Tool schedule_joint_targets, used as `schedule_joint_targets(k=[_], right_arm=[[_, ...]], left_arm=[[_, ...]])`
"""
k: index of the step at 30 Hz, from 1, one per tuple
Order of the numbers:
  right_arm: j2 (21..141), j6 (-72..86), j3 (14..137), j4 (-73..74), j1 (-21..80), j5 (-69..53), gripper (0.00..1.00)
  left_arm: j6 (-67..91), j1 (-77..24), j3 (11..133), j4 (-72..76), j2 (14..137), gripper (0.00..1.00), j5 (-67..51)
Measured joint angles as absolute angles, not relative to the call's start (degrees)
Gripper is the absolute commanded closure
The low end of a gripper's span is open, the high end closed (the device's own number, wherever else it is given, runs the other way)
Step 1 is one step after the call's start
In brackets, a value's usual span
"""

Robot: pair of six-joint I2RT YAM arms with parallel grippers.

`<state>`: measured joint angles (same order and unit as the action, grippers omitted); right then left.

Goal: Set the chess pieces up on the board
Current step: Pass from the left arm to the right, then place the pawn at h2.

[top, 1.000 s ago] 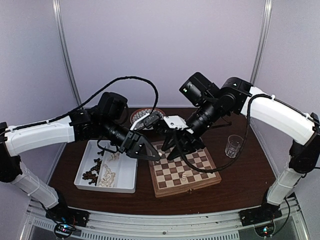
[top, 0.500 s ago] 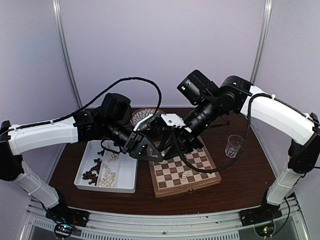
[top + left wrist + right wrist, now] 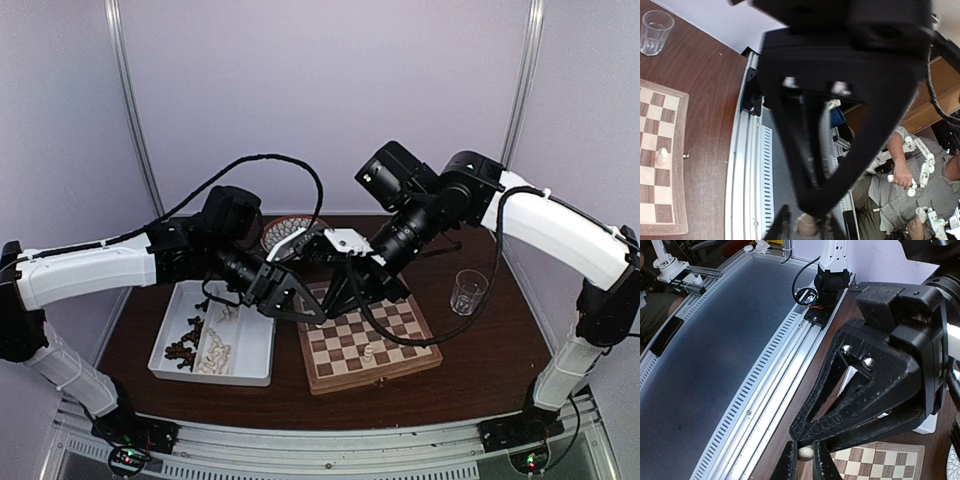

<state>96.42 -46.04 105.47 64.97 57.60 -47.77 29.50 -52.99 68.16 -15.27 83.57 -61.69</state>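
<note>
Between the fingertips of the right gripper (image 3: 806, 463) sat a cream chess piece (image 3: 805, 452), clamped from both sides. From the opposite side the left gripper (image 3: 812, 210) was opening its tips to let go of the same piece. Under both hands lay the far left part of the board (image 3: 405, 328); one more cream piece (image 3: 369, 352) stood on it, off toward the arms' bases. Out past the left hand, a white tray (image 3: 212, 379) held loose dark and cream pieces (image 3: 182, 350).

Left arm (image 3: 85, 270) and right arm (image 3: 555, 228), white shells, black joints, cylindrical black wrists; black cable (image 3: 270, 157) arching over the left; left pincer (image 3: 801, 434) and right pincer (image 3: 810, 209), matte black triangular frames, paired silver screws (image 3: 845, 348)
</note>
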Motion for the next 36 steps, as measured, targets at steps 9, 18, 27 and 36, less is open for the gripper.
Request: schedule_joint_targets(k=[9, 18, 27, 36], right_arm=[[96.0, -46.1, 102.1, 63.3, 57.1, -43.7, 0.97], [95.5, -46.8, 91.1, 63.0, 55.1, -26.3, 0.98], [97.3, -47.0, 87.3, 65.8, 46.7, -11.3, 0.98], [100.0, -46.9, 80.2, 66.9, 43.9, -4.2, 0.97]], left_arm=[[24.0, -52.4, 68.0, -22.5, 81.6, 0.47, -52.2], [20.8, -46.3, 61.5, -28.7, 70.2, 0.45, -42.0], [20.0, -45.3, 59.3, -31.8, 67.5, 0.45, -36.7], [19.6, -45.1, 59.3, -32.8, 67.9, 0.45, -35.0]])
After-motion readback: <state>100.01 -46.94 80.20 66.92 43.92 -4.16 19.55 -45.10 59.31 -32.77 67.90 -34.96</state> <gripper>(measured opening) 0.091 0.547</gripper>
